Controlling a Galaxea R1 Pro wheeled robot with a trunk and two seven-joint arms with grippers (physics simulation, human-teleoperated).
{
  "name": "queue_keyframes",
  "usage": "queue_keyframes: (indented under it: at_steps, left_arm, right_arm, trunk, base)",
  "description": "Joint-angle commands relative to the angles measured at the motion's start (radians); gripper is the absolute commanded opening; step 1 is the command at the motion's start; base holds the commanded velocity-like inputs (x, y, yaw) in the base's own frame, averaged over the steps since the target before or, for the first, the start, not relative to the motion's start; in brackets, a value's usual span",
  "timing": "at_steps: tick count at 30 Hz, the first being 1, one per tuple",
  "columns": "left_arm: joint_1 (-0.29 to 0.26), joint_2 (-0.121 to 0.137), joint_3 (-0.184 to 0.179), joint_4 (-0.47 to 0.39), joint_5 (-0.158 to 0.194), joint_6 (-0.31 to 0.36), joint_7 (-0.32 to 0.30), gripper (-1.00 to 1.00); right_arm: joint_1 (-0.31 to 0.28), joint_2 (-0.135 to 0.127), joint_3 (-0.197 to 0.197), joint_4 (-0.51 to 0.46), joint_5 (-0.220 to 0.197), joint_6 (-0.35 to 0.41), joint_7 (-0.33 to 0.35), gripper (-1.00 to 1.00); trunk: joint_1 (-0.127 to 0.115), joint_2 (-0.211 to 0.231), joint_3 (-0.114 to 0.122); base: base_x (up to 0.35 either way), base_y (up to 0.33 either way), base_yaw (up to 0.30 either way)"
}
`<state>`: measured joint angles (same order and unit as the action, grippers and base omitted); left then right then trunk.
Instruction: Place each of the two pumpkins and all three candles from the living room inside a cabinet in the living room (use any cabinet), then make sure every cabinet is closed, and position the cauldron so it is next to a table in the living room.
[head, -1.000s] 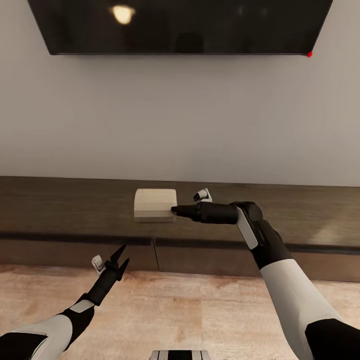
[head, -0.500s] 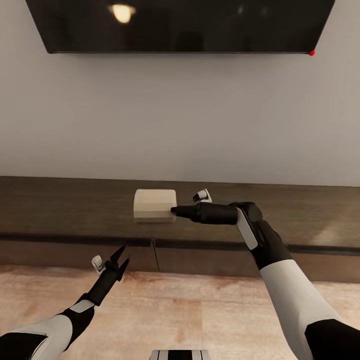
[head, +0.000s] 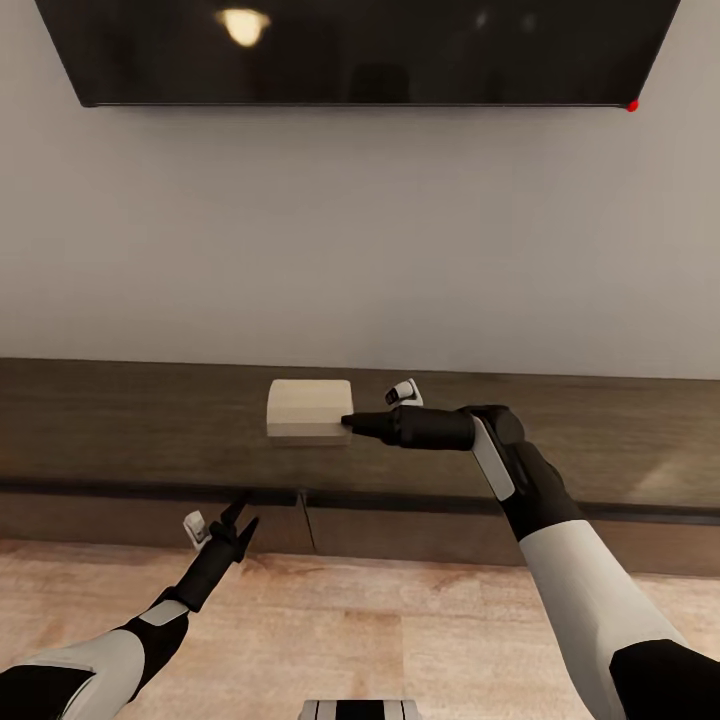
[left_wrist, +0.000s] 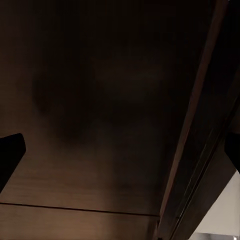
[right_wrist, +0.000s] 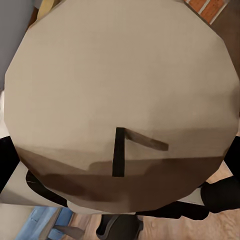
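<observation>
The right gripper (head: 347, 422) reaches sideways over the cabinet (head: 120, 430), and its jaws stand closed on 1 candle (head: 310, 408), a short beige cylinder held just above the dark top with its flat round face turned toward the wrist camera. In the right wrist view that candle (right_wrist: 120, 95) sits squarely between the jaws, with a dark wick-like mark near the middle of its face. Its axis appears to run level, in line with the fingers, so it lies on its side rather than upright. It looks light, stiff and smooth, so I judge a pinch across its curved wall is the sound hold, kept firm since a waxy surface may slip. The left gripper (head: 243, 512) hangs low before the cabinet's closed drawer fronts, jaws spread wide and holding nothing; its wrist view shows the dark wood front close ahead.
</observation>
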<state>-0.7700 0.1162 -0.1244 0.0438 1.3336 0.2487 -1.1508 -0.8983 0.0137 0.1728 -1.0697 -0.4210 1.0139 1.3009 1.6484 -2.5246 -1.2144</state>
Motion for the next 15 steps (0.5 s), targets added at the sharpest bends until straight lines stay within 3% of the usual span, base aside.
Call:
queue_keyframes:
  at_steps: [1, 15]
  left_arm:
    - [-0.002, 0.0, -0.008, 0.004, 0.01, 0.011, -0.006, 1.0]
    - [0.002, 0.01, -0.008, 0.002, 0.01, 0.01, -0.007, 1.0]
  right_arm:
    - [-0.001, 0.0, 0.0, 0.0, -0.003, 0.006, 0.001, -1.0]
    - [-0.001, 0.0, 0.001, 0.0, -0.003, 0.006, 0.001, -1.0]
  trunk:
    - [0.0, 0.0, -0.001]
    - [0.001, -0.001, -0.009]
  base:
    - [0.0, 0.0, 0.0]
    - [0.0, 0.0, 0.0]
